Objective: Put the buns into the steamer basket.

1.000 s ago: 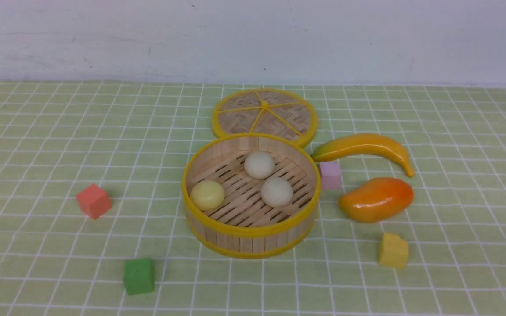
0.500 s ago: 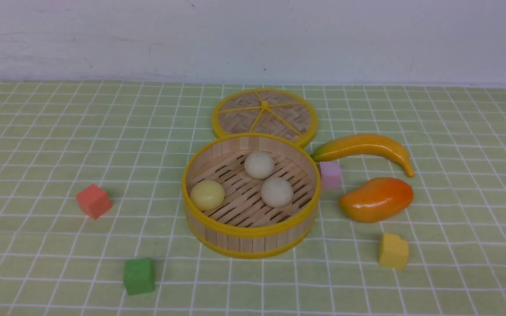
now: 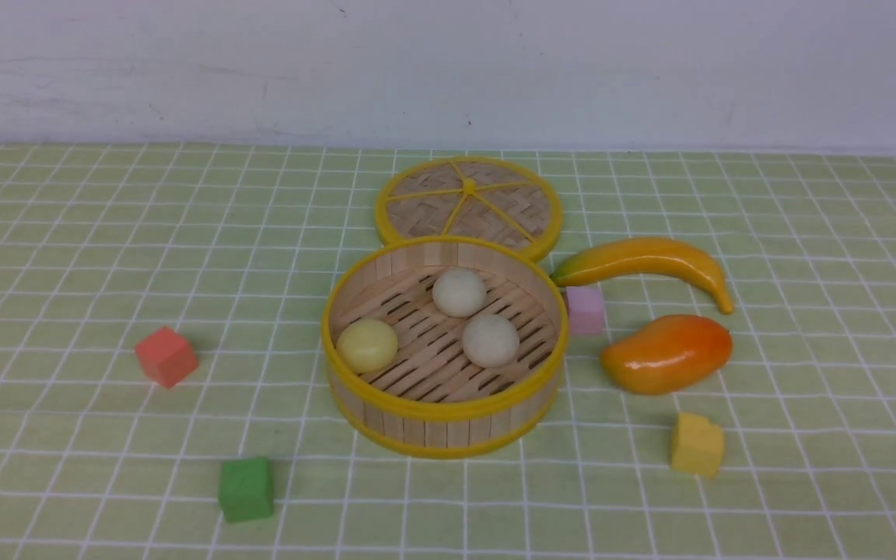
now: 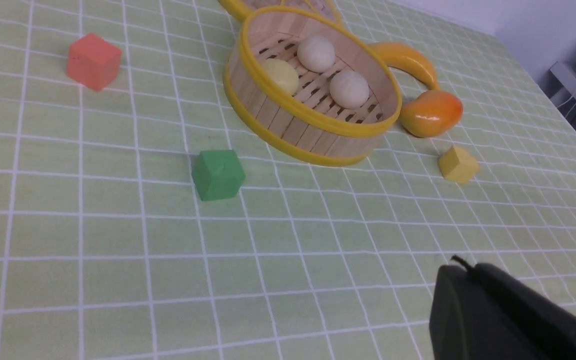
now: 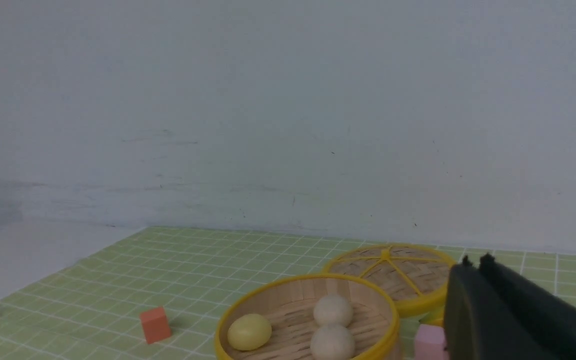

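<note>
- Buns, three: back bun (image 3: 460, 292) and front bun (image 3: 490, 340) off-white, yellow bun (image 3: 367, 346) pale; all smooth, round, lying apart.
- Basket (image 3: 432, 429), one: open-topped, holds all three buns on its slats.
- Lid (image 3: 467, 202), one: flat, just behind the basket.
- Banana (image 3: 642, 260), mango (image 3: 666, 354), one each: right of the basket.
- Cubes, four: pink (image 3: 585, 309) beside the basket's right wall, yellow (image 3: 696, 444) right, red (image 3: 166, 356) and green (image 3: 246, 488) left.
- My left claw (image 4: 460, 270), my right claw (image 5: 475, 262): both clenched, empty, well apart from the basket.
</note>
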Robot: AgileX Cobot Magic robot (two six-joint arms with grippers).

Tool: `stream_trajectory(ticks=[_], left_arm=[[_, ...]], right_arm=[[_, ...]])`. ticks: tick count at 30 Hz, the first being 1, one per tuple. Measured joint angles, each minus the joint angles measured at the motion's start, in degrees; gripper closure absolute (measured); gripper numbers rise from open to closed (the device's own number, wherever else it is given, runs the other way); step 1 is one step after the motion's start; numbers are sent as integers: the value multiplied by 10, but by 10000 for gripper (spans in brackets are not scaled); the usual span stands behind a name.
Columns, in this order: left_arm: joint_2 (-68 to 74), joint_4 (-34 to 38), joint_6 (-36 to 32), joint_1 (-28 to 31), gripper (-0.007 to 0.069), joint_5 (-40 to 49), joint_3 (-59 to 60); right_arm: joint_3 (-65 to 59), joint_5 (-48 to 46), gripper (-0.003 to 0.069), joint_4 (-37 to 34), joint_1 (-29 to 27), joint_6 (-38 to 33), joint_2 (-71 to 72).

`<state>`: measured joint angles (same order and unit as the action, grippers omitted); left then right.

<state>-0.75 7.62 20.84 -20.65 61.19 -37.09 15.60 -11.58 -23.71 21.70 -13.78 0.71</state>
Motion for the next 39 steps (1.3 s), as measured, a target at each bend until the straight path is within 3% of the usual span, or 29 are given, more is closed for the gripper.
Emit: stream_trajectory(ticks=[3,6,10,13,18,21,27,39], left_arm=[[0,-22,-3,0,638,-19,8],[0,-83,-4,2,638,-126,60],[0,-90,-6,10,638,-262,132],[0,-91,-6,53,638,-397,233],[0,-84,-6,145,637,-510,332],[0,-83,-6,178,636,-514,374],[0,-83,-11,188,631,-413,388],[0,-83,-13,188,624,-401,388]], right_arm=[[0,0,658,0,0,0,0],[0,0,655,0,0,0,0],[0,0,653,0,0,1,0],[0,0,647,0,0,1,0],[0,0,641,0,0,1,0],[0,0,641,0,0,1,0],[0,0,640,0,0,1,0],[0,0,626,0,0,1,0]])
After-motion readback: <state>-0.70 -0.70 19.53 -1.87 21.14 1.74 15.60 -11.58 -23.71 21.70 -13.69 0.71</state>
